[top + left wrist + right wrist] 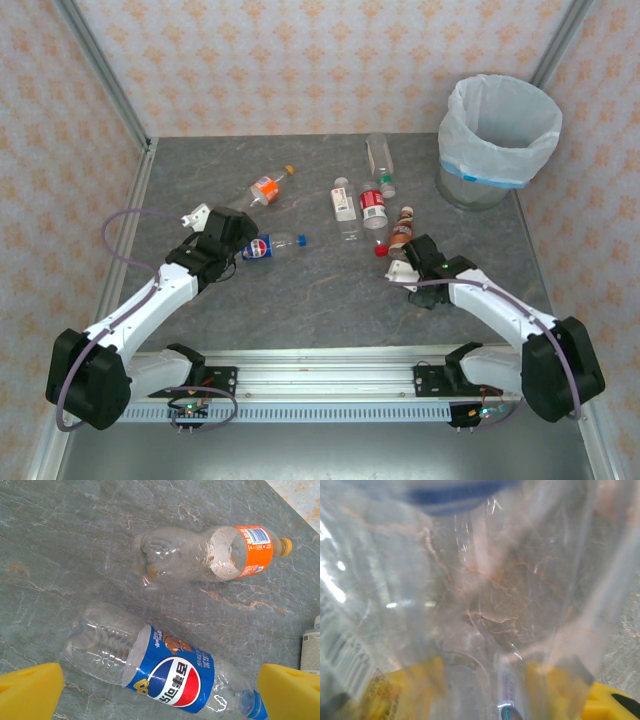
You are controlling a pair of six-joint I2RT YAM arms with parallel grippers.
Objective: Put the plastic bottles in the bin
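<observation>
- Straddling a clear bottle, the right gripper (403, 262) shows its yellow fingers (427, 680) through the plastic on either side. The jaws are partly narrowed, and I cannot tell whether they have hold of it.
- From above, it sits at the base end of the brown-labelled bottle (402, 230), probably the same one.
- Thin walls could buckle and squirt out of the pads. A hold near the base could let the body swing loose before reaching the bin (480, 185), well apart at the far right corner.
- The red-labelled bottle (372, 205) lies just beside and could be knocked rolling.
- The left gripper (243, 243) is spread wide and empty over the Pepsi bottle (170, 677), which lies almost along the jaw line. Closing here might catch its ends and flick it away.
- Readable: the Pepsi globe with Chinese characters on blue. The print on the orange-labelled bottle (215, 555) is too fine to read.
</observation>
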